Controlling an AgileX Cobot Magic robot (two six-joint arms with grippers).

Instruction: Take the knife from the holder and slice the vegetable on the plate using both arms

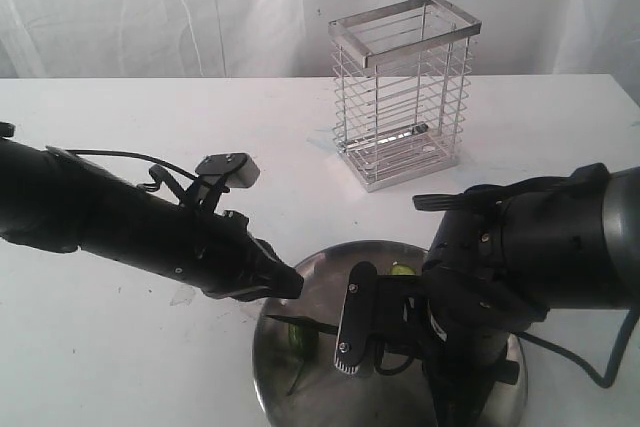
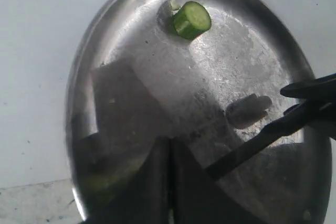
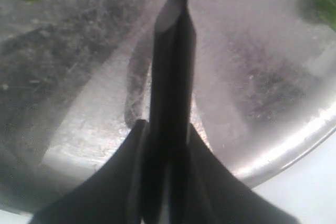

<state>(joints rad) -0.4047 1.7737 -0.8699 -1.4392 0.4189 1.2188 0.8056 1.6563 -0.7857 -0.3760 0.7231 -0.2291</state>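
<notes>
The steel plate (image 1: 272,377) lies at the table's near edge, with both grippers over it. A cut piece of green vegetable (image 2: 191,19) rests near its far rim (image 1: 403,269). More green vegetable (image 1: 300,334) shows just under my left gripper (image 1: 292,287), a green blur beside the fingers in the left wrist view. That gripper (image 2: 169,148) is shut, fingers pressed together, nothing seen between them. My right gripper (image 3: 168,132) is shut on the knife's black handle (image 3: 170,66). The dark blade (image 2: 247,151) slants low across the plate (image 2: 131,77) toward the left gripper. The holder (image 1: 405,97) stands behind.
The wire holder stands on the white table (image 1: 150,117) a short gap behind the plate. A white curtain closes off the back. The right arm's bulk (image 1: 540,257) hangs over the plate's right half, hiding it in the exterior view.
</notes>
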